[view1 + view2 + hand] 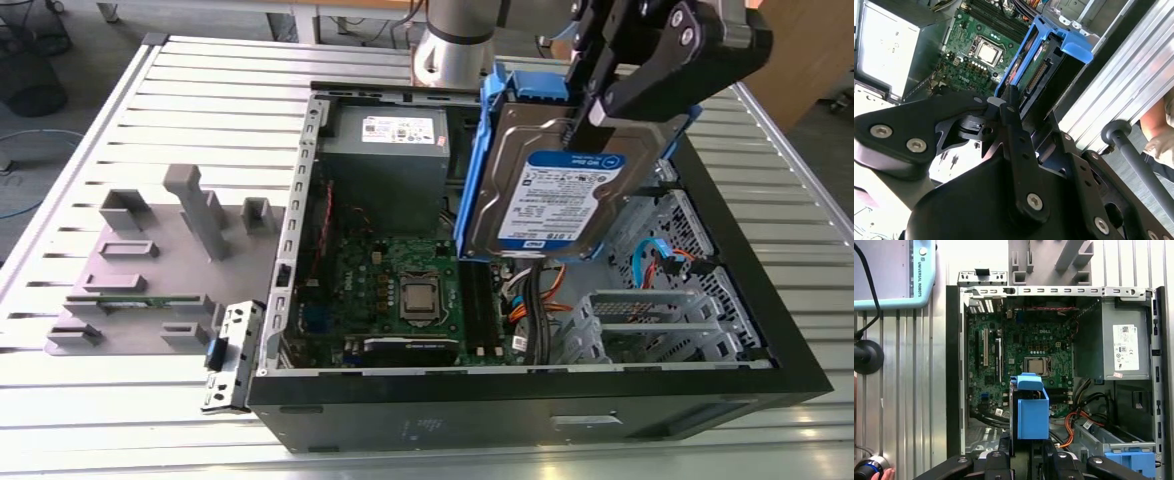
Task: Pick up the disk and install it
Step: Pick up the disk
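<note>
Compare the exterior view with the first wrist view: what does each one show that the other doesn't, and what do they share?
The exterior view adds the white-and-blue label face of the disk, with the gripper shut on its upper end, holding it upright over the open computer case. The first wrist view adds a grey box with a light-blue border and a person's hand. Both share the motherboard, the power supply and the disk in its blue rails.

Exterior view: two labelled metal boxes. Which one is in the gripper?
The disk, the silver one framed by blue rails, held above the open case by the gripper. The larger grey power supply sits inside the case.
</note>
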`<state>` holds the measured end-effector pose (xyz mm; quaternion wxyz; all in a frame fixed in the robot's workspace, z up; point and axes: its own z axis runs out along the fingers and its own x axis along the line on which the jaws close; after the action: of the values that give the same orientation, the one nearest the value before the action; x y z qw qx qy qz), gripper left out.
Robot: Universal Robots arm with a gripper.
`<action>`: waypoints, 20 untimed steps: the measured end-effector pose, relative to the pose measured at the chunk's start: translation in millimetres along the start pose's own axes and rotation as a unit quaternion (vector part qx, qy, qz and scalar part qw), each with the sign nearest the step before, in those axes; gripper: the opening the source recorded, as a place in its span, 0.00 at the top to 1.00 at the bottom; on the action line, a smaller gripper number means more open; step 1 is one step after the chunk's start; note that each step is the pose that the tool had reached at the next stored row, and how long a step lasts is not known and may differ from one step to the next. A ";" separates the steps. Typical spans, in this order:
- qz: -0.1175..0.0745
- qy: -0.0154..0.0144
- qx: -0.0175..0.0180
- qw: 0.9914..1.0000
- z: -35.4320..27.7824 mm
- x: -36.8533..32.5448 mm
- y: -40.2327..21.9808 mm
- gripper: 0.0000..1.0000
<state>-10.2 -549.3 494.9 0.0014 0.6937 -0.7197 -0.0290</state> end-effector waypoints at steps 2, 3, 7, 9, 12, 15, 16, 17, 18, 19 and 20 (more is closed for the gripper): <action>0.000 0.000 0.000 1.000 0.4 2.8 -0.1 0.65; 0.000 0.000 0.000 1.000 0.7 4.1 -0.2 0.65; 0.000 0.000 0.000 1.000 2.5 9.5 -0.5 0.65; 0.000 0.000 0.000 1.000 3.0 12.7 -0.6 0.65; 0.000 0.000 0.000 1.000 4.2 17.6 -0.8 0.65; 0.000 0.000 0.000 1.000 5.7 20.2 -0.9 0.65; 0.000 0.000 0.000 1.000 6.1 20.4 -1.2 0.65; 0.000 0.000 0.000 1.000 6.2 20.4 -1.8 0.65; 0.000 0.000 0.000 1.000 6.3 20.4 -2.8 0.65; 0.000 0.000 0.000 1.000 6.4 20.4 -4.0 0.65; 0.000 0.000 0.000 1.000 6.4 20.3 -5.4 0.65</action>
<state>-5.8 -569.6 487.4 0.0016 0.6937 -0.7197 -0.0290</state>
